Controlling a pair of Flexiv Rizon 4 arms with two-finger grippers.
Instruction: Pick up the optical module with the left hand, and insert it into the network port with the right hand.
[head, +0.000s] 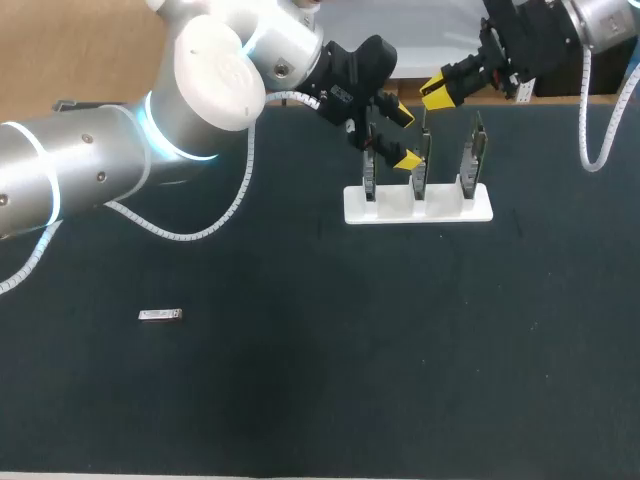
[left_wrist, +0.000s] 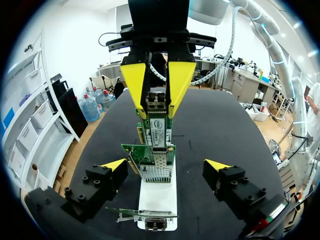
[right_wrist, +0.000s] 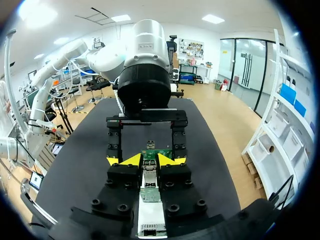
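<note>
My right gripper (head: 438, 93) hangs above the white card rack (head: 445, 212), shut on a small silver optical module (left_wrist: 156, 101) whose two-holed end faces my left wrist. In the right wrist view the module (right_wrist: 149, 179) sits between the yellow tips of the right gripper (right_wrist: 150, 161), over the green network cards (right_wrist: 150, 153). My left gripper (head: 405, 137) stands wide open at the rack's left end, its fingers (left_wrist: 112, 166) on either side of the middle card (left_wrist: 150, 161), touching nothing. A second silver module (head: 160, 316) lies on the black table at the left.
Three network cards (head: 420, 172) stand upright in the rack at the back middle of the table. The left arm (head: 120, 160) stretches across the table's back left, with its white cable (head: 200, 232) looping down onto the mat.
</note>
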